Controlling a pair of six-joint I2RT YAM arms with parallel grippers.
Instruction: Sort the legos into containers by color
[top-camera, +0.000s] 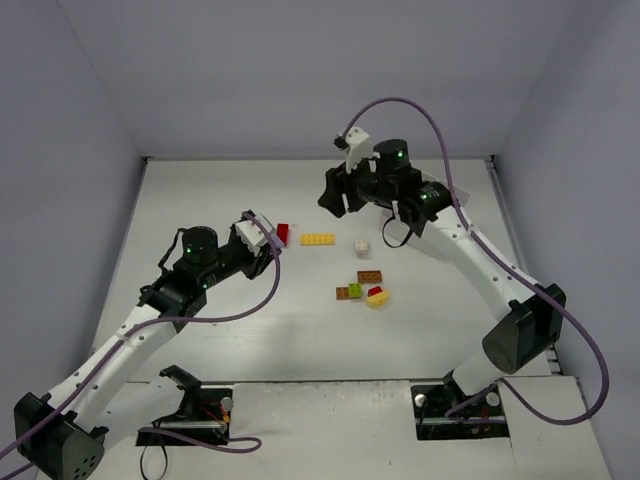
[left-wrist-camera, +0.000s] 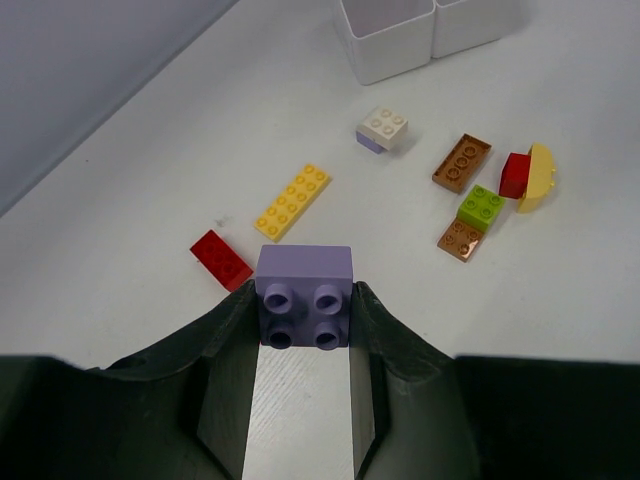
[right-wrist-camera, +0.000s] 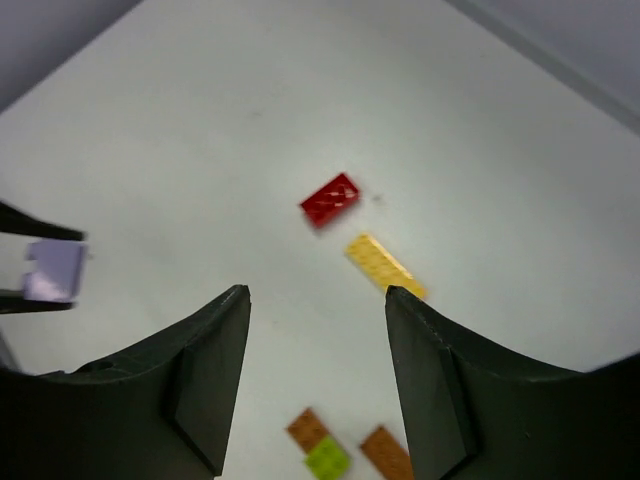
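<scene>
My left gripper (left-wrist-camera: 304, 310) is shut on a lavender brick (left-wrist-camera: 304, 296), held above the table; it also shows in the top view (top-camera: 268, 238). Ahead lie a red plate (left-wrist-camera: 222, 259), a yellow plate (left-wrist-camera: 292, 201), a white brick on a lavender one (left-wrist-camera: 383, 128), a brown plate (left-wrist-camera: 462, 162), a lime brick (left-wrist-camera: 481, 205) on a brown plate, and a red brick (left-wrist-camera: 515, 175) against a yellow curved piece (left-wrist-camera: 541, 178). The white tray (left-wrist-camera: 385, 45) stands beyond them. My right gripper (right-wrist-camera: 318, 300) is open and empty, high above the red plate (right-wrist-camera: 331, 199) and yellow plate (right-wrist-camera: 385, 266).
In the top view the right arm (top-camera: 470, 250) reaches over the far right of the table and hides the tray. Grey walls close in the back and sides. The bricks cluster mid-table, around the white one (top-camera: 361, 245).
</scene>
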